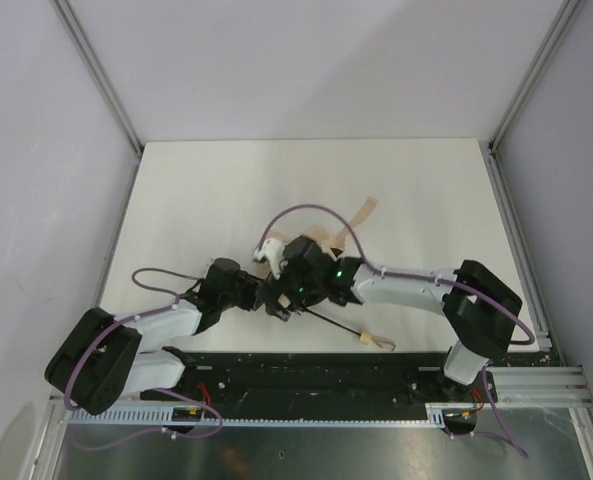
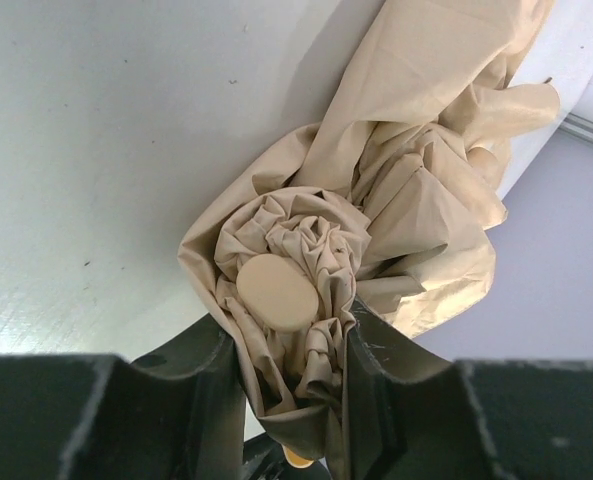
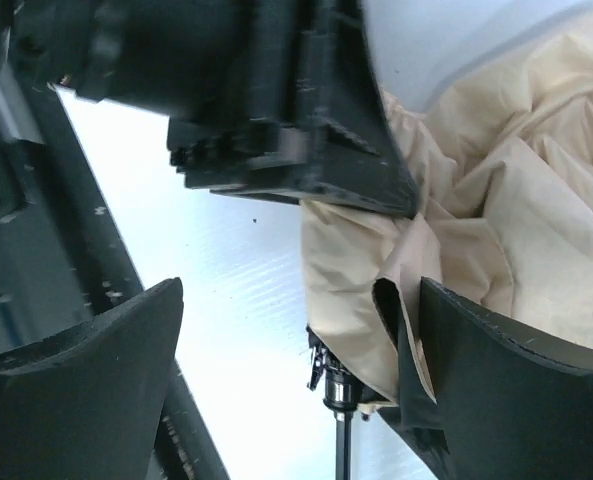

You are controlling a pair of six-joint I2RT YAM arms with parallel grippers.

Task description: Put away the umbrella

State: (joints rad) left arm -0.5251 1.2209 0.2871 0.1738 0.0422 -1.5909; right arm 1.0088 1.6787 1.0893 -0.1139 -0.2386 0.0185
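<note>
The umbrella lies collapsed at the table's middle, mostly under both grippers in the top view, where a bit of its beige canopy (image 1: 328,238), tan strap (image 1: 364,210), thin black shaft (image 1: 334,322) and pale wooden handle (image 1: 376,340) show. My left gripper (image 2: 291,372) is shut on the bunched canopy tip (image 2: 306,250), just below its round beige cap (image 2: 274,292). My right gripper (image 3: 301,375) is open. It straddles the canopy's lower end (image 3: 516,200), and the fabric touches its right finger (image 3: 516,390). The shaft (image 3: 341,445) comes out between its fingers.
The white table (image 1: 206,200) is boxed in by pale walls and aluminium frame posts. A black base rail (image 1: 306,375) runs along the near edge, just below the handle. Purple cables loop over both arms. The left gripper's body (image 3: 276,110) crowds the right wrist view.
</note>
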